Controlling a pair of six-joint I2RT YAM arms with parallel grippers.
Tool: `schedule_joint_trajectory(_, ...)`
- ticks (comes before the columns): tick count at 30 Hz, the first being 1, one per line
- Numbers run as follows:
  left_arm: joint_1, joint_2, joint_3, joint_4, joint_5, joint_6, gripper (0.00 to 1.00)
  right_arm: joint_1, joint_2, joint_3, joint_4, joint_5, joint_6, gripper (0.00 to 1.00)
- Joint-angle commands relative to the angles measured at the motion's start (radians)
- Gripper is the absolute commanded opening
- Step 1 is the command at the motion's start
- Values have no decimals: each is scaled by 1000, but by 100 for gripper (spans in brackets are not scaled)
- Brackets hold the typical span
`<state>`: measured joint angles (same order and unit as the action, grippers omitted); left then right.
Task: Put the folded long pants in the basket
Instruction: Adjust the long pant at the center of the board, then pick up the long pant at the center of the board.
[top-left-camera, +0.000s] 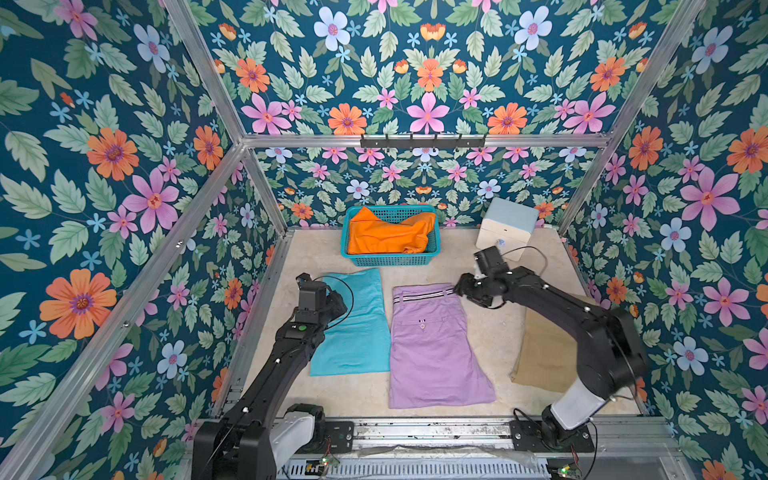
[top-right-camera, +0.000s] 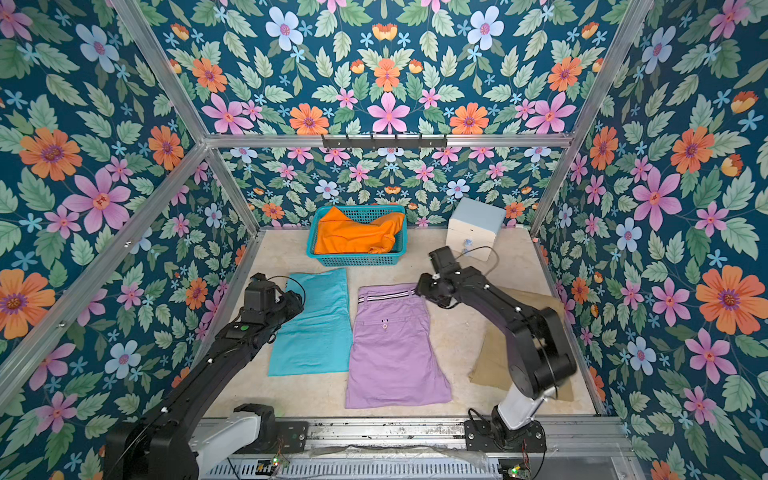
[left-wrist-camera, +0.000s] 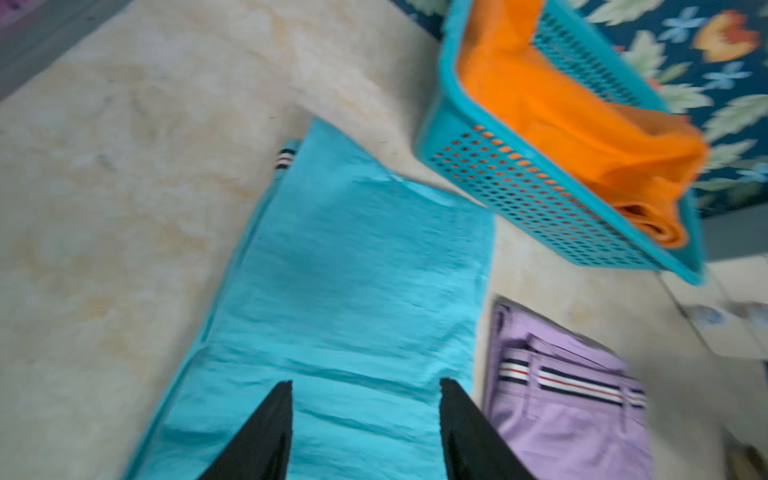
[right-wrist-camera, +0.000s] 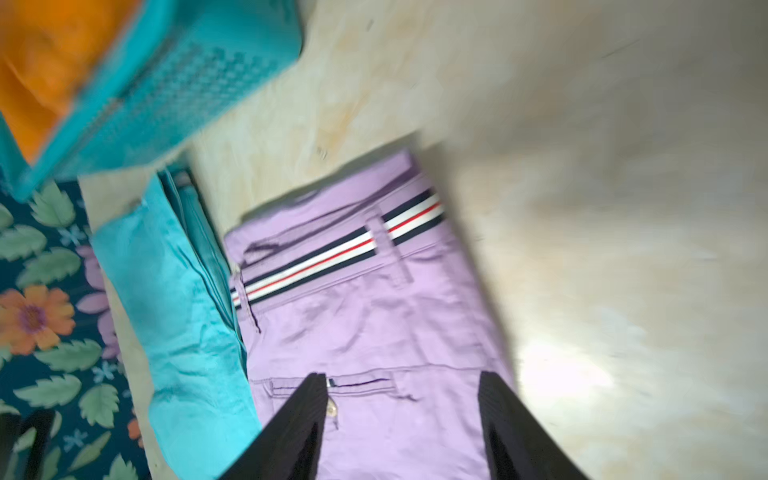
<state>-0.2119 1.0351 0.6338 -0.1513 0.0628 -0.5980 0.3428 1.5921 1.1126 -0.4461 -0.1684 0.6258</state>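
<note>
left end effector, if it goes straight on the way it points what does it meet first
Most likely the turquoise pants: the open left end effector frames that cloth dead ahead. The basket lies beyond, off to one side.

You'll see the orange pants (top-left-camera: 386, 237) bunched inside the teal mesh basket (top-left-camera: 388, 261) at the back of the surface (top-left-camera: 494, 336). In front of it, the turquoise pants (top-left-camera: 357, 328) and the lilac pants (top-left-camera: 436, 357) lie flat just beside each other. The lilac pair's striped waistband faces the basket. The tan pants (top-left-camera: 540, 353) lie apart on the right, partly hidden.
</note>
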Motion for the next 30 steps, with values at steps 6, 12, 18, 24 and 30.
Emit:
schedule_joint_trajectory(6,-278,187,49,220,245,46,66,-460,-71,-171,-162,166,-69,70)
schedule_joint_trajectory(12,-381,307,98,251,254,58,66,-494,53,-115,-170,246,-83,72)
schedule_joint_trajectory(18,-392,351,111,262,269,69,66,-305,221,-22,-205,73,-182,67)
schedule_joint_trajectory(24,-393,383,147,271,297,80,68,-79,138,-15,-266,-30,-273,67)
schedule_joint_trajectory(30,-412,548,299,261,419,135,68,-197,-80,-57,-297,171,-222,76)
